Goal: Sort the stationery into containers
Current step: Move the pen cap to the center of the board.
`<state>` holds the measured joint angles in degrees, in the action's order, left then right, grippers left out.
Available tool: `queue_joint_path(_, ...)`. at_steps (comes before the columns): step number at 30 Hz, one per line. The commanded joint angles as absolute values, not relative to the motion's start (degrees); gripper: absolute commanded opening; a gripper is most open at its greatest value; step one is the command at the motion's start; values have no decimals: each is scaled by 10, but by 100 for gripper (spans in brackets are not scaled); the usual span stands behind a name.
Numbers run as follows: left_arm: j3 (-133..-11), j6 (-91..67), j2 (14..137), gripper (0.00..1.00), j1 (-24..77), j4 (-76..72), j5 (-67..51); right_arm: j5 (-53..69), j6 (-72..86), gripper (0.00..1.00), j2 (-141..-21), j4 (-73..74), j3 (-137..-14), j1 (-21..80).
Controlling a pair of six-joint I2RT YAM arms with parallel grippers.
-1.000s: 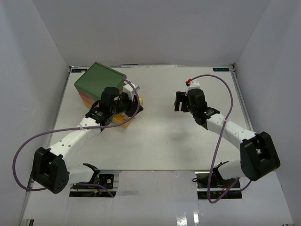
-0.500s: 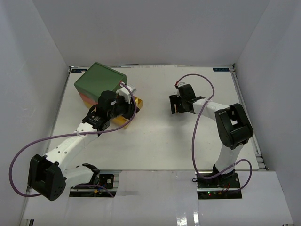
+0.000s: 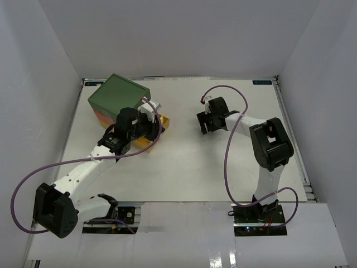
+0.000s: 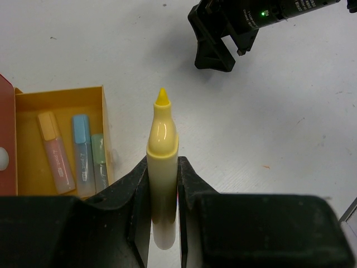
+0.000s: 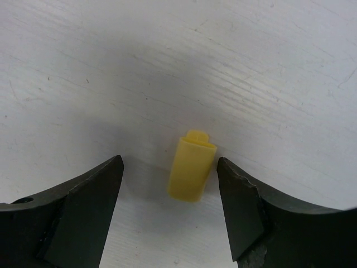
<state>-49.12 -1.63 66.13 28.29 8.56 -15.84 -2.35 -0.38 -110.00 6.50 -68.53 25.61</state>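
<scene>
A yellow cap (image 5: 191, 166) is lying flat on the table (image 5: 268, 67), directly under the right gripper (image 5: 170, 167), whose jaws are standing wide apart with nothing in them. The cap is sitting between the two fingers but off-centre, almost against one finger and well clear of the other. Its long axis is running across the line on which the jaws close, so they would be meeting its long sides and not its ends. The matching yellow marker (image 4: 162, 151) is uncapped. The left gripper (image 4: 162, 167) is clamping it by the barrel, with the bare tip pointing out past the fingers and roughly toward the right gripper. It is hanging over the table just beside the open yellow drawer (image 4: 61, 95) of the chest (image 3: 120, 96), where a pink marker (image 4: 56, 151), a blue marker (image 4: 82, 153) and a green marker (image 4: 99, 162) are lying side by side. The right arm is plainly the nearer one to the cap. The coming pick looks to depend on centring the cap between the fingers before closing.
</scene>
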Motion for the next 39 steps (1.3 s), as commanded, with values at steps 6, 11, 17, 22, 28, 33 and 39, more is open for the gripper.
queue_joint_path(6,-490,-23,645,2,281,76,-160,83,-105,71,-1090,48,-653,289)
queue_joint_path(11,-490,-24,646,2,281,75,-163,96,-161,72,-1073,57,-626,328)
queue_joint_path(17,-490,-25,645,2,281,75,-166,90,-199,73,-1038,80,-578,367)
queue_joint_path(22,-490,-25,649,2,281,75,-172,55,-192,73,-1001,81,-544,379)
queue_joint_path(28,-490,-28,650,2,281,75,-174,-27,-168,73,-996,83,-540,376)
queue_joint_path(33,-489,-28,650,2,281,76,-170,-58,-152,72,-1010,81,-545,367)
queue_joint_path(39,-490,-28,653,2,281,76,-169,-73,-133,72,-1006,81,-545,336)
